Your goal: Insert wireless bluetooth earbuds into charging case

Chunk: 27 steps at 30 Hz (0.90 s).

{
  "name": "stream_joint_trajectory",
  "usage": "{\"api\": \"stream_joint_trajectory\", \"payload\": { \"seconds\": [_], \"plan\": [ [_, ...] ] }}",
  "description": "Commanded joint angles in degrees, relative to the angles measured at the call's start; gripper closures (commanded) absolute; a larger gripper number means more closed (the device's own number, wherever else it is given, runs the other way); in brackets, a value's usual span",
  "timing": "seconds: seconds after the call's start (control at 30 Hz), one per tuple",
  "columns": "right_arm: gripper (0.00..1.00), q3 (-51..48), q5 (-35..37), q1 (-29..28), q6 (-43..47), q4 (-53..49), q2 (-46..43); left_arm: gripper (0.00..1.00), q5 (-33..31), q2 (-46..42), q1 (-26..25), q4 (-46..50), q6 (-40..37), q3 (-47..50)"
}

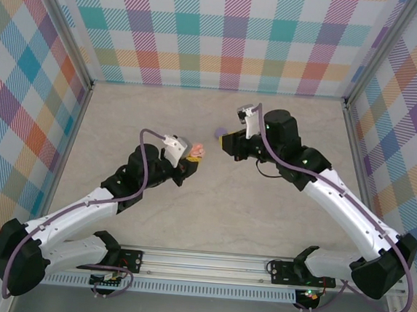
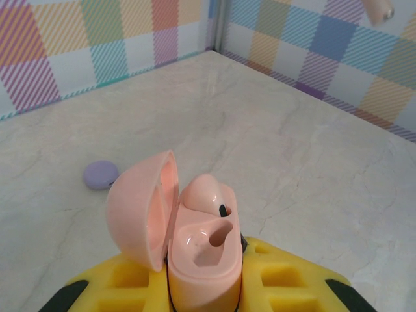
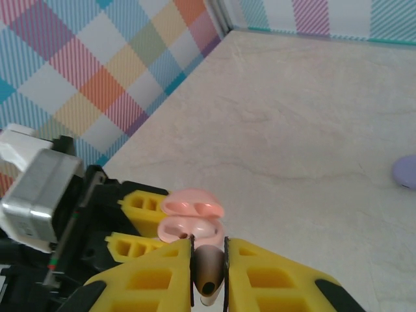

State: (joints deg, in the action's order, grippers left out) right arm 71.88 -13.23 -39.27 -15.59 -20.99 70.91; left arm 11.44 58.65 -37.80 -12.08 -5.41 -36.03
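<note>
Lilac round case is being seen lying flat on the tabletop, just far-right of the pink charging case and beside the right arm's wrist. That pink case is being clamped by the left gripper, with its lid being held up beside the slots. One pale pink earbud is being cradled inside. A second earbud is being pinched tight by the right gripper, close to the open case. Beige marbled surface, being boxed in by pastel plaid walls.
</note>
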Motion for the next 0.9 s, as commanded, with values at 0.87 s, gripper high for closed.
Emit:
{"api": "stream_joint_trajectory", "payload": {
  "seconds": [0.87],
  "plan": [
    [0.82,2.51,-7.67,-3.78,4.68,6.22,0.67,0.93,18.03,1.41,-0.61,-13.59,3.29,-5.21]
  ]
}}
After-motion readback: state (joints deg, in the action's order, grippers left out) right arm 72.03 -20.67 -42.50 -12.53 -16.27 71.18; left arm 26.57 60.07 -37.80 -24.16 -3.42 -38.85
